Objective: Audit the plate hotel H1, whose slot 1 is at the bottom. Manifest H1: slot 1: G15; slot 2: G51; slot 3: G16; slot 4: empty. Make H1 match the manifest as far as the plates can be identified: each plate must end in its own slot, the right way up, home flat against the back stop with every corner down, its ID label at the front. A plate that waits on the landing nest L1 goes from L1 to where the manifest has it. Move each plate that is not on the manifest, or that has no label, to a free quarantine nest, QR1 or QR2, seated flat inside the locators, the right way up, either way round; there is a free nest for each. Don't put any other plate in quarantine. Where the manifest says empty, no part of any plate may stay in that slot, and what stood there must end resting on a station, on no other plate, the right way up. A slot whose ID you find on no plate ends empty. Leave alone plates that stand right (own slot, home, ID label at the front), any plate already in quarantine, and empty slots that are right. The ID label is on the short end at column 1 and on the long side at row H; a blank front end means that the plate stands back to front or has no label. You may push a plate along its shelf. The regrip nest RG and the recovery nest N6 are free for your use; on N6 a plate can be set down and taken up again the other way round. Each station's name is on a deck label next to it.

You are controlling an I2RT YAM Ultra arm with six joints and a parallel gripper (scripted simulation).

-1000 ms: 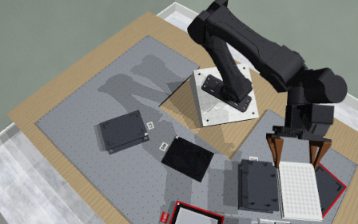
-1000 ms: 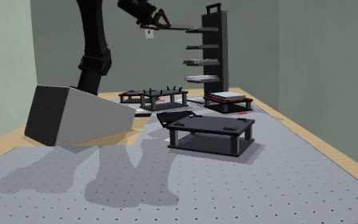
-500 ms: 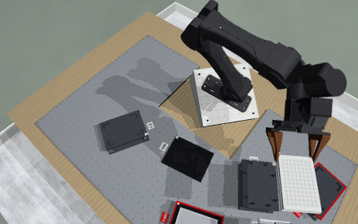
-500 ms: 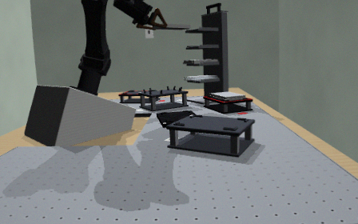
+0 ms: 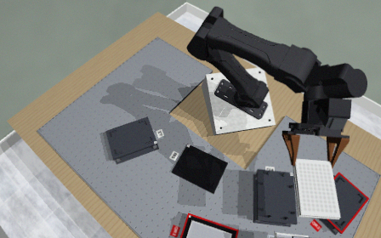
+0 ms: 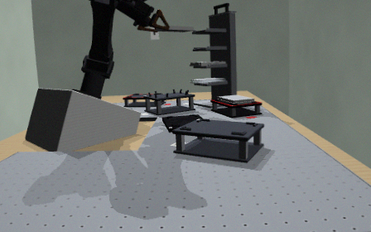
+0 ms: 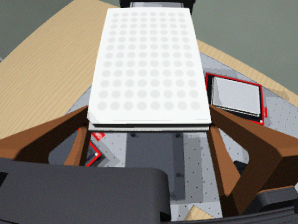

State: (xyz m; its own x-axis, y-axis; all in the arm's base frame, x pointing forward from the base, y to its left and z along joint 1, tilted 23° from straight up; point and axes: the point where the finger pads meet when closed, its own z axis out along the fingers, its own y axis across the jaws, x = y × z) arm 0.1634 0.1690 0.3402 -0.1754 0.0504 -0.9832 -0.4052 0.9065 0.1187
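Note:
My gripper [image 5: 315, 150] is shut on the near short end of a white well plate [image 5: 317, 188], with one brown finger on each long side. It holds the plate level in the air at the height of the top shelf of hotel H1 [image 6: 224, 54], just in front of that shelf [image 6: 209, 30]. The plate also shows in the exterior view [image 6: 177, 29] and in the wrist view [image 7: 149, 63], wells up. The two lowest shelves [image 6: 204, 81] each carry a plate. What the near end of the held plate shows is hidden.
A red-edged quarantine nest [image 6: 236, 101] beside the hotel holds a plate; it also shows in the wrist view [image 7: 236, 96]. Another red-edged nest [image 5: 350, 201] lies below the held plate. Dark raised nests [image 5: 129, 138] [image 5: 199, 167] stand mid-deck. The arm's white base block [image 5: 238, 102] is behind.

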